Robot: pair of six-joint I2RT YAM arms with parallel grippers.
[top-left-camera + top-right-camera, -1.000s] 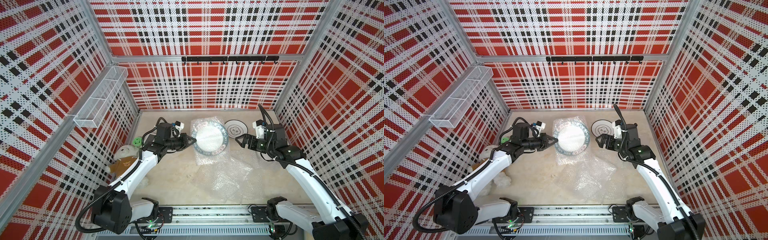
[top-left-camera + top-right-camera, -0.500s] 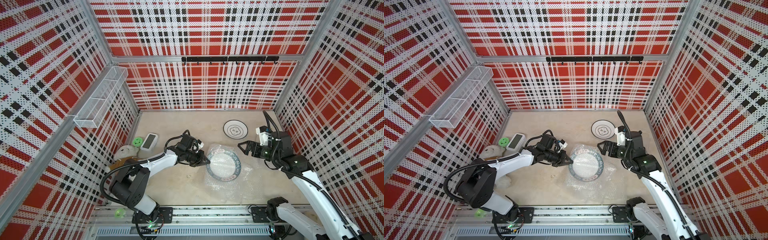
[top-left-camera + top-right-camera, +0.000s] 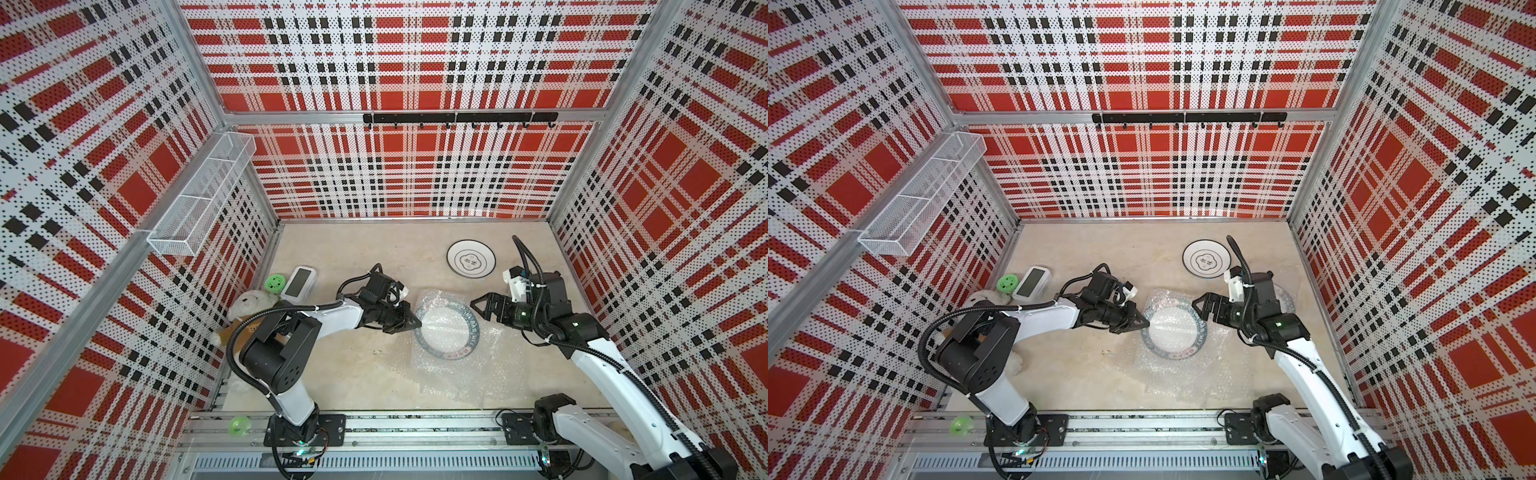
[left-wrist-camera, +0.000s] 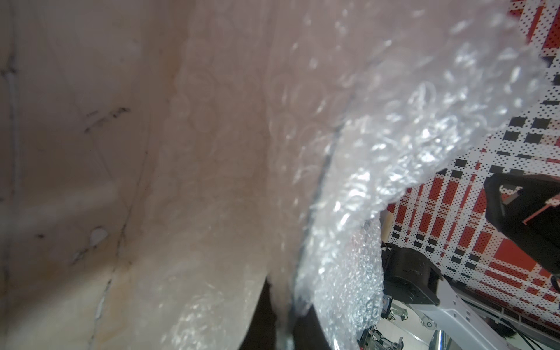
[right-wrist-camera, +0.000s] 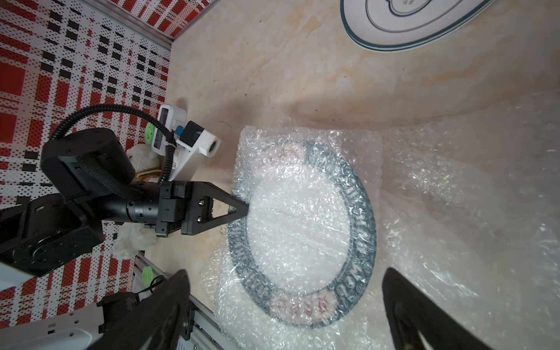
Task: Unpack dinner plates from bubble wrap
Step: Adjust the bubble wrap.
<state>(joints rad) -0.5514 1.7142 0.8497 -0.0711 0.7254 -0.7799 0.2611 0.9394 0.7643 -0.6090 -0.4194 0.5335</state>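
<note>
The left pincer (image 3: 411, 323) is clenched on the bubble wrap (image 3: 428, 298) at the left rim of the wrapped plate (image 3: 446, 330). That plate sits mid-worktop (image 3: 353, 374), its lettered band showing through the film. Just to its right, the right pincer (image 3: 482, 311) hovers released, jaws wide, by the plate's right edge. Farther back, a bare plate (image 3: 471, 258) lies flat, well apart.

We saw a beige marbled surface (image 3: 353, 374): bare plate (image 3: 471, 258) back right, bubble-wrapped plate (image 3: 446, 332) mid-surface, loose bubble wrap (image 3: 478, 382) just in front of it, green disc (image 3: 275, 283), white device (image 3: 299, 282) and plush toy (image 3: 249, 301) along the left wall.
</note>
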